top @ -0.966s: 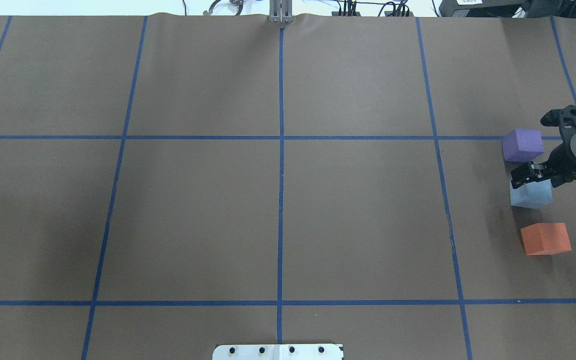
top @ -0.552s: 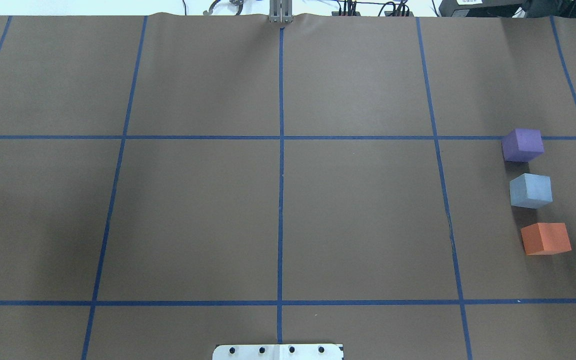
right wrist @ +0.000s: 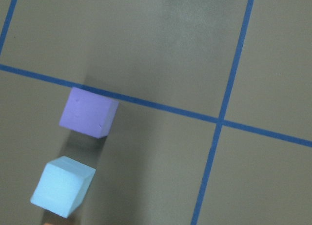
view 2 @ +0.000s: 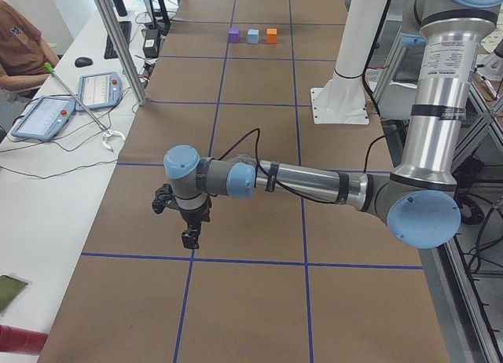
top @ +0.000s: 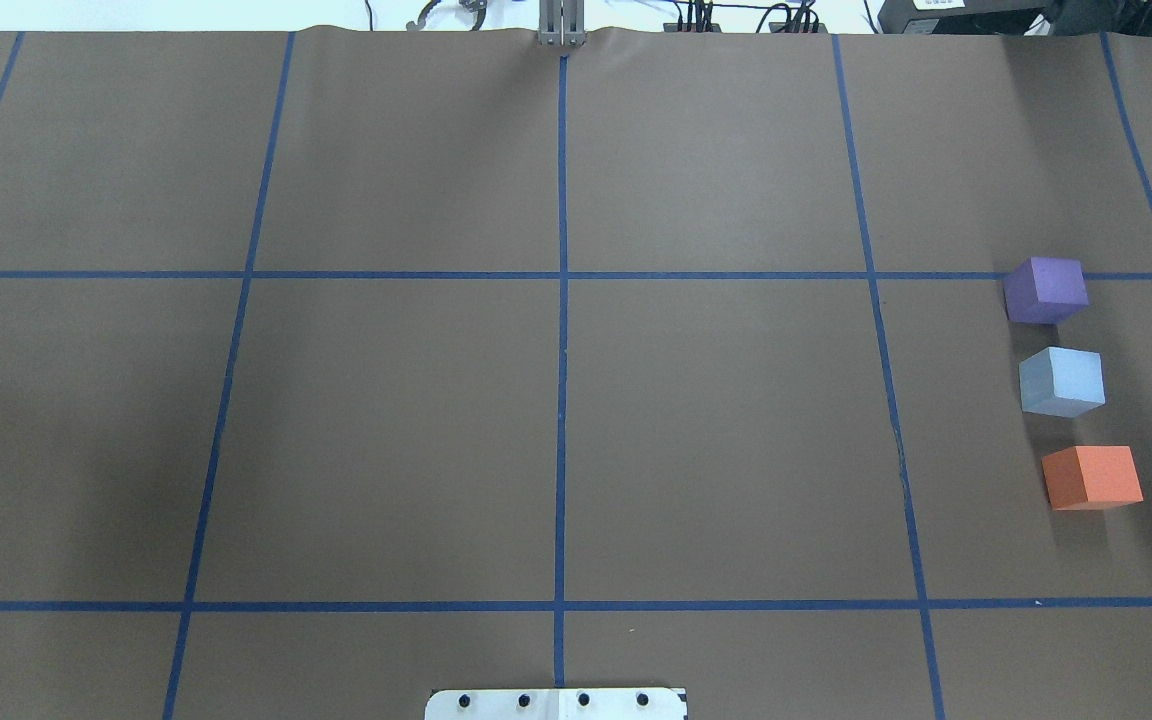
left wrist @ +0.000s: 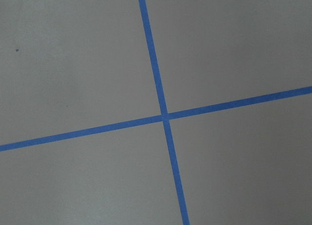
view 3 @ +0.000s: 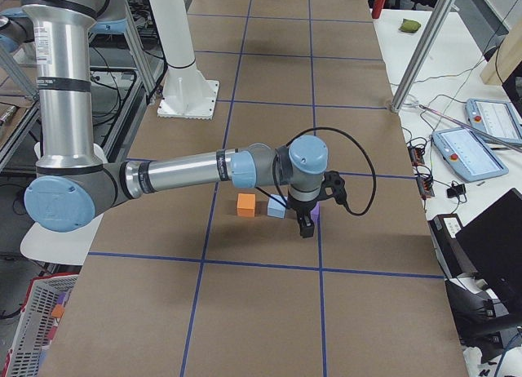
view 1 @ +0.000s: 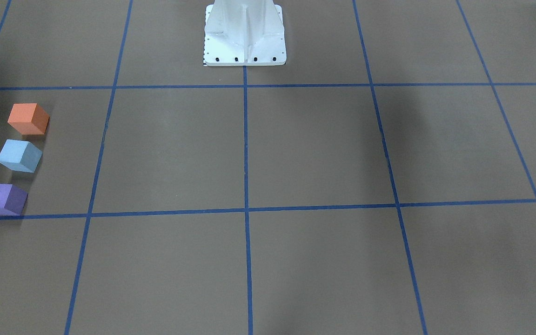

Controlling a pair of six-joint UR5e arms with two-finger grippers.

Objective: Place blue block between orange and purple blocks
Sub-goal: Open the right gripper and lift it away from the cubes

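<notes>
The blue block (top: 1063, 381) stands on the table between the purple block (top: 1046, 290) and the orange block (top: 1093, 477), in a row at the right edge, apart from both. The row also shows in the front view: orange (view 1: 28, 118), blue (view 1: 19, 155), purple (view 1: 3, 198). The right wrist view shows the purple (right wrist: 89, 112) and blue (right wrist: 62, 186) blocks below it. My right gripper (view 3: 305, 227) hangs just beside the row; I cannot tell if it is open or shut. My left gripper (view 2: 189, 239) points down far from the blocks; I cannot tell its state.
The white robot base (view 1: 244, 32) stands at the table's near-robot edge. Blue tape lines (top: 562, 300) divide the brown table. A side bench with tablets (view 2: 47, 115) and a seated person (view 2: 20, 41) lies beyond the far edge.
The right gripper was over the blue block one second ago. It has since moved off to the right and out of the overhead view, and the blue block stays in place.
</notes>
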